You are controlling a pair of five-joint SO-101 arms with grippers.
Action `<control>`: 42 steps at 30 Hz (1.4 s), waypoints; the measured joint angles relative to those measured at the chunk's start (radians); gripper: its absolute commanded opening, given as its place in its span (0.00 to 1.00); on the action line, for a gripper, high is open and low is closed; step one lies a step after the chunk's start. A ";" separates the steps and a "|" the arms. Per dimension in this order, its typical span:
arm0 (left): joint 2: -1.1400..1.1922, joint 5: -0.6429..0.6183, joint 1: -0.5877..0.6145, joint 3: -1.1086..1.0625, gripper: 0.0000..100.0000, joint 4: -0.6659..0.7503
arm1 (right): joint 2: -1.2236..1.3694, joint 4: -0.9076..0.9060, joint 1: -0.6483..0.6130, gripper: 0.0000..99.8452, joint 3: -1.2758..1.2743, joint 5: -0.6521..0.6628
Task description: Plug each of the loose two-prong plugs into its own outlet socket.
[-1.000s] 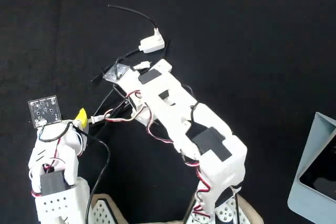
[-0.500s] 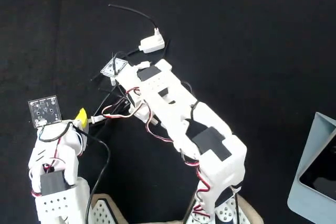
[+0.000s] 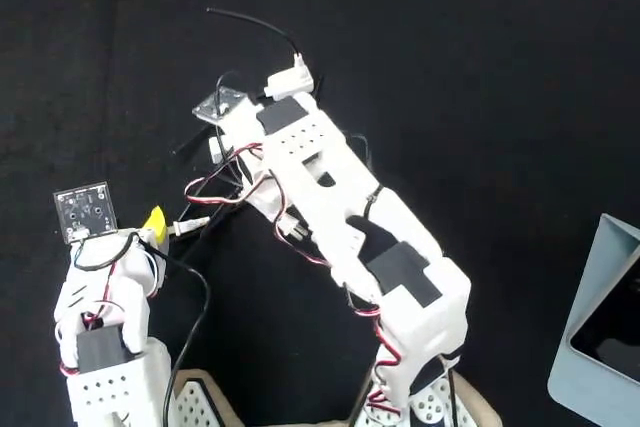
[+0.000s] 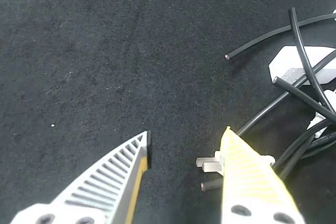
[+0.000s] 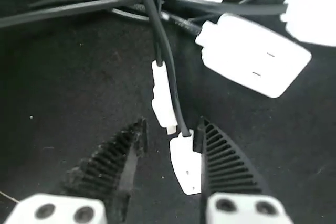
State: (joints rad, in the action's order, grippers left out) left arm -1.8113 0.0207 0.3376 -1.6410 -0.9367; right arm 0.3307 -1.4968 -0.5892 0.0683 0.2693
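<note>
**Right arm lines up on a loose plug**

Over the black desk (image 3: 520, 97), the big right arm (image 3: 340, 207) stretches out to the tangle at the far side. The left arm (image 3: 100, 317) sits folded near the front edge. The white outlet block (image 5: 254, 61) lies flat among the black cables (image 5: 79, 3), its two slots facing up and nothing in them.

The right pincer (image 5: 170, 127) is partly open and holds nothing, but a small white plug (image 5: 186, 166) lies between its fingers, tight against one of them. Its prongs are hidden from here.

The left pincer (image 4: 187, 132) gapes open too, also empty, with a two-prong plug (image 4: 209, 164) lying just beside its yellow finger.

This looks like the pick-up step, with no plug seated yet. The next move calls for closing squarely on that plug body without pinching the cable crossing it, then turning the prongs towards the slots.
</note>
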 measured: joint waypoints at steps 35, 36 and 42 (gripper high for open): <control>0.000 0.000 0.000 0.000 0.23 0.000 | 0.044 0.087 0.009 0.13 -0.044 -0.009; 0.000 0.000 0.000 0.000 0.23 0.000 | 0.031 0.086 0.009 0.13 -0.044 -0.009; 0.000 0.000 0.000 0.000 0.23 0.000 | -0.023 0.031 -0.028 0.13 -0.048 -0.009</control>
State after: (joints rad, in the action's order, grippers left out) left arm -1.8113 0.0207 0.3376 -1.6410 -0.9367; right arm 0.3076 -1.4661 -0.6168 0.0207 0.2601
